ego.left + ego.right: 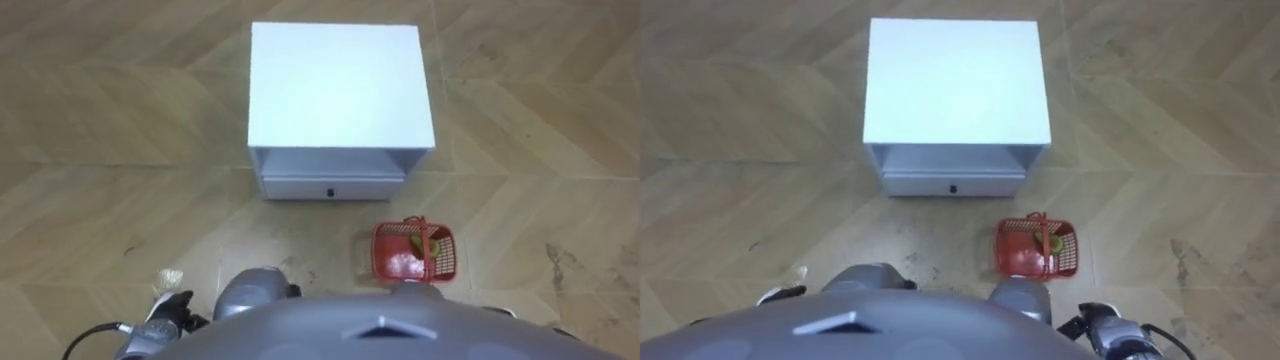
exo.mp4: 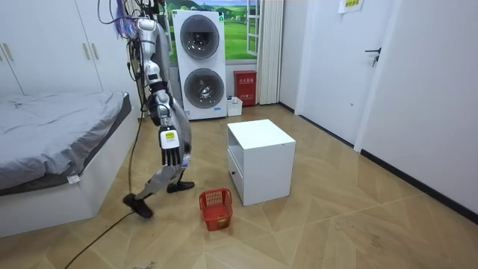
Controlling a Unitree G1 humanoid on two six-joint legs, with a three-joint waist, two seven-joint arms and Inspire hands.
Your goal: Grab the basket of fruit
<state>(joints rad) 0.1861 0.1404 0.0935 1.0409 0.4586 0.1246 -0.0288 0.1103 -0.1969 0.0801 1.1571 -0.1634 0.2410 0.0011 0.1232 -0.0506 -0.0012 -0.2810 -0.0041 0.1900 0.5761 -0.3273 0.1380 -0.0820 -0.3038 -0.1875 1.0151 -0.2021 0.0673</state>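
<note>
Fruit basket (image 1: 414,250) on floor (image 1: 120,150) near white cabinet (image 1: 340,85) | left hand (image 1: 168,310), right hand (image 2: 170,153) hold nothing; both open

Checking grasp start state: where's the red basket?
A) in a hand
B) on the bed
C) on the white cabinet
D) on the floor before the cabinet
D: the red basket stands on the wood floor, just in front of the white cabinet.

White cabinet (image 1: 340,85) on herringbone wood floor (image 1: 100,150), shut drawer (image 1: 330,188) low in front. Bed (image 2: 52,127) at room view's left, stacked washers (image 2: 200,63) by back wall, wardrobe (image 2: 45,45) behind bed.
</note>
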